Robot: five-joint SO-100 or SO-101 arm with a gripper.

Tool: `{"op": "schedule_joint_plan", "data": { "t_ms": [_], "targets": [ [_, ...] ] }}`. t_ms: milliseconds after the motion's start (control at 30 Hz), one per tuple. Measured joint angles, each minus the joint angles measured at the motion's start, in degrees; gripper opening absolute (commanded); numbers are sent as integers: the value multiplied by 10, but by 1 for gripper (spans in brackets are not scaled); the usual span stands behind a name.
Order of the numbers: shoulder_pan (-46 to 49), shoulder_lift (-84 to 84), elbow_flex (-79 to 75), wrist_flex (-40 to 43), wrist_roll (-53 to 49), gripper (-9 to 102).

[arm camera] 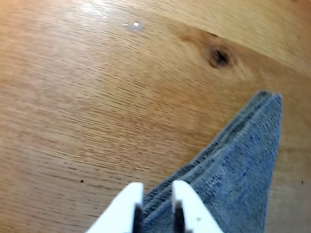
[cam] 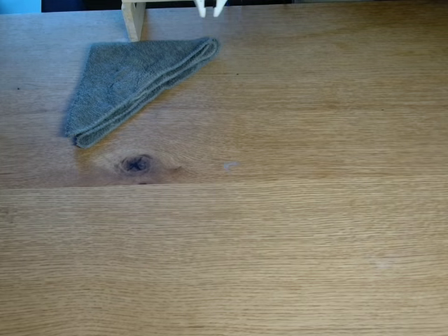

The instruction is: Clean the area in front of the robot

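- Oak surface point(cam: 280, 245) spreads bare across the near side of the fixed view; nothing looks wiped yet
- pale smudge point(cam: 229, 166) sits mid-surface, right of the dark knot point(cam: 136, 164), so the cleaning is, by my judgement, still to do
- grey folded cloth point(cam: 133, 84) lies beyond the knot, flat and ungrasped
- gripper point(arm camera: 155, 206) hovers over the cloth's edge in the wrist view, fingers slightly parted, holding nothing
- wooden post point(cam: 133, 19) stands at the far edge, beside the cloth.

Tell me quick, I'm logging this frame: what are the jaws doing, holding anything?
Gripper: jaws slightly open, holding nothing, poised over the folded edge of the grey cloth on the oak tabletop.
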State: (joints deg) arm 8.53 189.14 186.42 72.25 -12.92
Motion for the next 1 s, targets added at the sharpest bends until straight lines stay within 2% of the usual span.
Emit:
{"op": "schedule_joint_plan", "data": {
  "t_ms": [200,433,733,1000],
  "targets": [
    [36,0,0,4,-11,33],
    [40,-1,0,-9,21,43],
    [-3,-156,-59,-134,-9,44],
    [-34,-392,-227,-153,-1,44]
  ]
}}
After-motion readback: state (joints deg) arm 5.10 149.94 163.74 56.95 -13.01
